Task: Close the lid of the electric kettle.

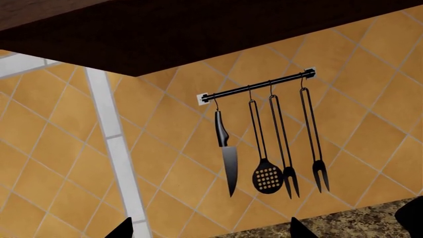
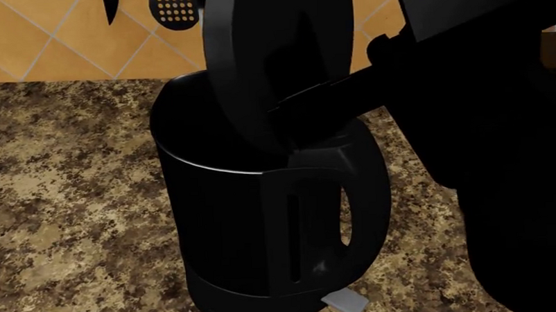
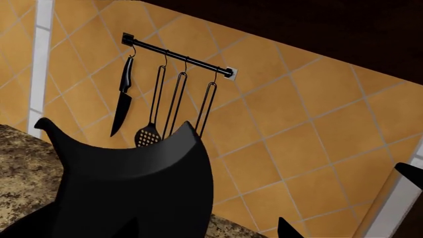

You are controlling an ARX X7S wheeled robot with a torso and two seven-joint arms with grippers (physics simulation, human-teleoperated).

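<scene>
Right arm (image 2: 499,120) looming nearest, reaching to upright lid (image 2: 247,60) above electric kettle (image 2: 261,219) on counter (image 2: 58,205); lid not yet down, closing wholly outstanding; right end effector opening cannot tell, left end effector likewise, fingertips (image 1: 300,229) barely showing

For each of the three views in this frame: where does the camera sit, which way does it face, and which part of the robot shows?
Head view: on the robot's head, looking down at the electric kettle with its lid raised; the right arm crosses from the right.
Left wrist view: near the left claw, facing the tiled wall and utensil rail; only dark claw tips at the lower edge.
Right wrist view: near the right claw, in front of the kettle, facing the same wall; dark claw tips below.
Shared: both wrist views show the rail's knife and slotted spoon.
</scene>
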